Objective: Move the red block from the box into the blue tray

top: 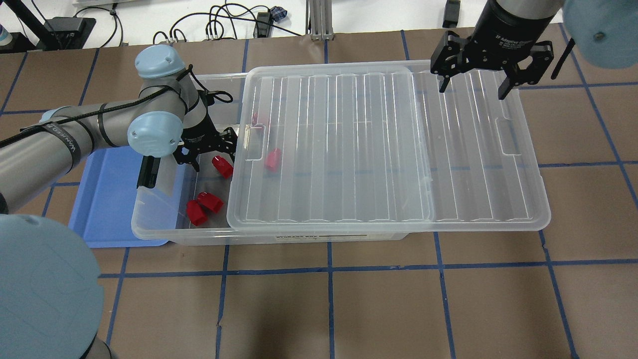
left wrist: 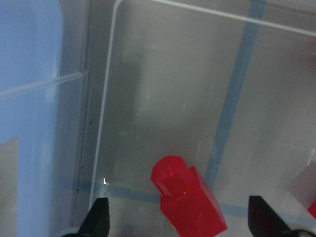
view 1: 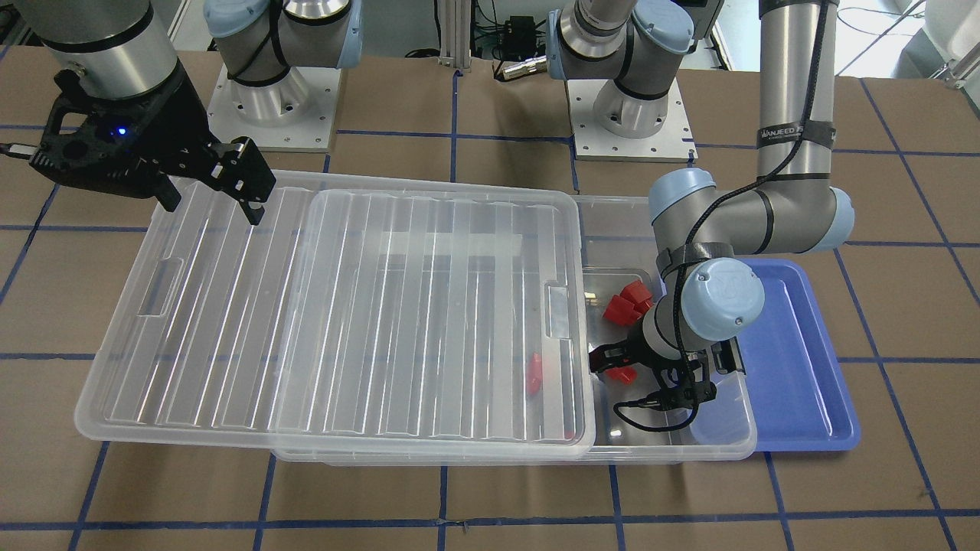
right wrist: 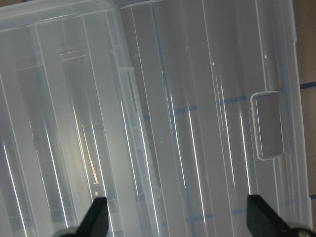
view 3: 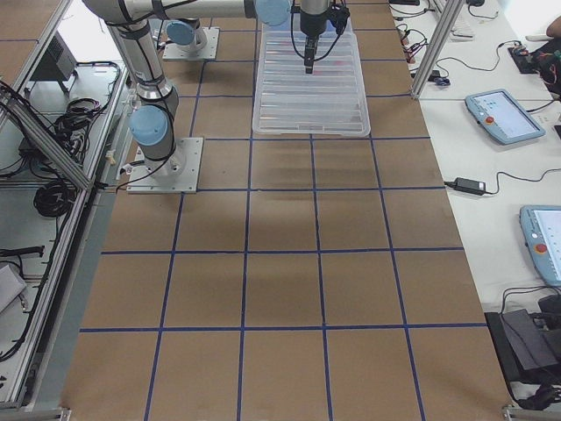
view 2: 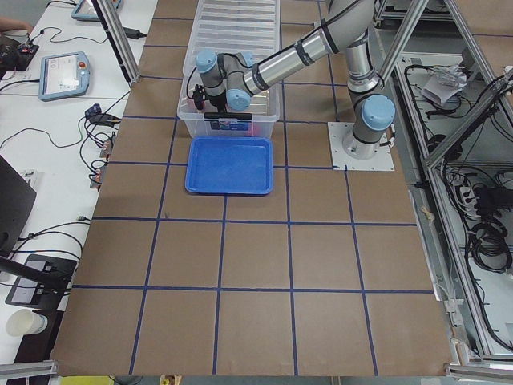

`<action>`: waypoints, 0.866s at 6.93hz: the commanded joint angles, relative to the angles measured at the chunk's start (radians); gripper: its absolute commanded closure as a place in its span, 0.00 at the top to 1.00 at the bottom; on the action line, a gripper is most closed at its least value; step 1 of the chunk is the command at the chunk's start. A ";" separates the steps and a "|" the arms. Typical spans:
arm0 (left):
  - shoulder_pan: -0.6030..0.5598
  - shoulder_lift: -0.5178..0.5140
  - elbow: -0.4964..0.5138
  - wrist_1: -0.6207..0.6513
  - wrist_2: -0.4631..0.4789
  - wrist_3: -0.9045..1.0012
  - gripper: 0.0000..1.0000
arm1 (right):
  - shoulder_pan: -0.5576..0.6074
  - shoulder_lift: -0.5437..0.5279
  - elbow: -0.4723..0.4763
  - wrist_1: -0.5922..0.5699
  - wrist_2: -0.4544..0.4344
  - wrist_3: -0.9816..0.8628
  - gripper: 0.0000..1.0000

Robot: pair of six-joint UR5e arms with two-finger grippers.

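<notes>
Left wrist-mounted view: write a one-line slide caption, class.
Open left gripper poised around a red block inside the clear box.

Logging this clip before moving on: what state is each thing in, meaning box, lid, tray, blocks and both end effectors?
Box: uncovered at the end beside the tray.
Lid: offset toward the robot's right, covering most of the box.
Blue tray: empty.
Left end effector: open, down inside the box.
Red block: lying on the box floor between its tips, not gripped.
Other red blocks: loose in the box.
Right end effector: open, above the lid.
</notes>
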 commanded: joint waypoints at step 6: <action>0.014 0.001 0.015 -0.010 -0.030 0.016 0.03 | 0.002 -0.002 -0.001 -0.001 -0.018 -0.003 1.00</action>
